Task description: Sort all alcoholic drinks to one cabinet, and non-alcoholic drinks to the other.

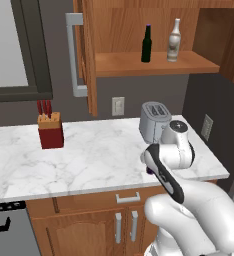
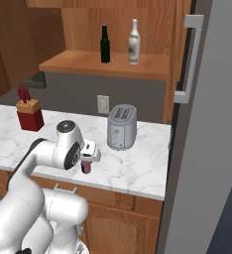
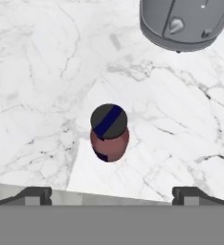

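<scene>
The tool (image 3: 112, 194) hangs above the short purple bottle (image 3: 109, 134), its two dark tips spread wide to either side and grasping nothing — a stance that looks chosen for a straight drop over the cap, with the bottle centred between the tips. The bottle stands upright on the marble surface (image 1: 89, 155), near its front edge and just in front of the toaster (image 2: 121, 127), apart from it; that gap probably leaves room for the fingers to close without touching the toaster. Up on the open cabinet shelf (image 2: 88, 62) the green bottle (image 2: 105, 44) and the pale bottle (image 2: 133, 42) stand side by side, near but not touching, so the alcoholic half of the sort appears done and this non-alcoholic bottle should go to the other cabinet. The hand view gives what the others lack: the dark cap with its blue stripe, and how squarely the bottle sits between the tips. In the right base view much of the bottle's body shows under the hand, and in the left base view the arm hides almost all of it. The base views alone — not the hand's — show the shelf, the knife block (image 1: 50, 131) far off to the left, and the open cabinet door (image 1: 86, 50).
</scene>
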